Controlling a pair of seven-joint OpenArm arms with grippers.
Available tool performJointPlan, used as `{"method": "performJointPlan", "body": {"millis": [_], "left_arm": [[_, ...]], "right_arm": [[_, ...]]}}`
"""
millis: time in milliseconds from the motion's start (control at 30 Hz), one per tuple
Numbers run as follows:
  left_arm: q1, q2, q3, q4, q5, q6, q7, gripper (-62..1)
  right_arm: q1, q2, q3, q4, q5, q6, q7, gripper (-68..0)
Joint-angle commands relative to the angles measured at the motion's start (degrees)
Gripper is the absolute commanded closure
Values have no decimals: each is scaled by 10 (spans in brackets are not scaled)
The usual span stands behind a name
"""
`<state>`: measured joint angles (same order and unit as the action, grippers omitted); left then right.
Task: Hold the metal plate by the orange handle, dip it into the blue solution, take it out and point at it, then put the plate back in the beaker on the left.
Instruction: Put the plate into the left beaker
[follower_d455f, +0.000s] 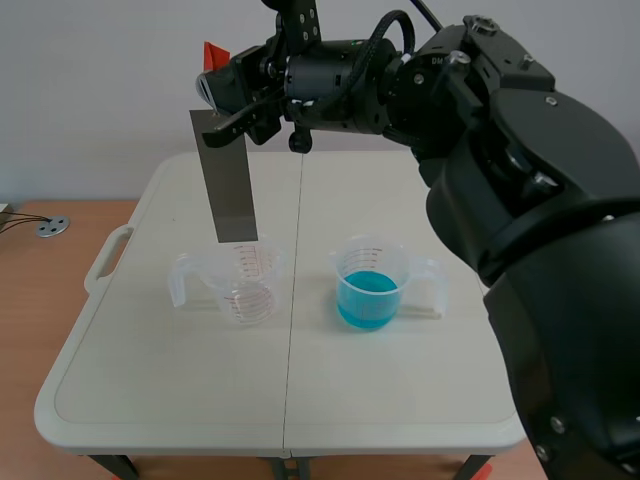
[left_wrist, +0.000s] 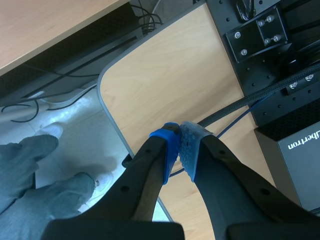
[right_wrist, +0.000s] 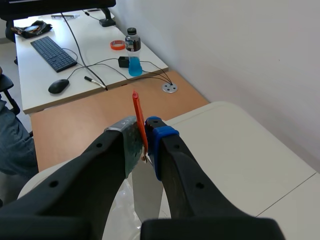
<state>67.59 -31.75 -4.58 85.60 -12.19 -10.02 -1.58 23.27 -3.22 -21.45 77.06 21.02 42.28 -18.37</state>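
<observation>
Scene view: plate (follower_d455f: 228, 190) aloft in fingers (follower_d455f: 234, 122)

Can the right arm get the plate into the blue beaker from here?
Probably yes: the right gripper holds the metal plate above the empty beaker, and the beaker of blue solution stands open beside it, nothing between.

The left beaker (follower_d455f: 243, 285) is clear plastic with red scale marks. Above this beaker the metal plate (follower_d455f: 228, 180) is plain dull grey, and its orange handle (follower_d455f: 213, 55) is bright orange-red. Beside this beaker the other beaker (follower_d455f: 372, 262) is also clear, and the blue solution (follower_d455f: 367, 300) in it is turquoise. The table (follower_d455f: 150, 390) under it is cream-white. The right gripper (right_wrist: 146, 135) is black, with one blue and one grey pad. The left gripper (left_wrist: 179, 147) is black; one pad is blue, the other light grey with small dots.
</observation>
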Motion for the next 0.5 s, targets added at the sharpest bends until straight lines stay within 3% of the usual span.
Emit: {"method": "performJointPlan", "body": {"millis": [0, 467], "left_arm": [[0, -2, 1, 3, -2, 0, -3, -18], [-1, -2, 1, 3, -2, 0, -5, -18]], "right_arm": [[15, -3, -1, 0, 10, 4, 15, -15], [15, -3, -15, -31, -3, 4, 29, -15]]}}
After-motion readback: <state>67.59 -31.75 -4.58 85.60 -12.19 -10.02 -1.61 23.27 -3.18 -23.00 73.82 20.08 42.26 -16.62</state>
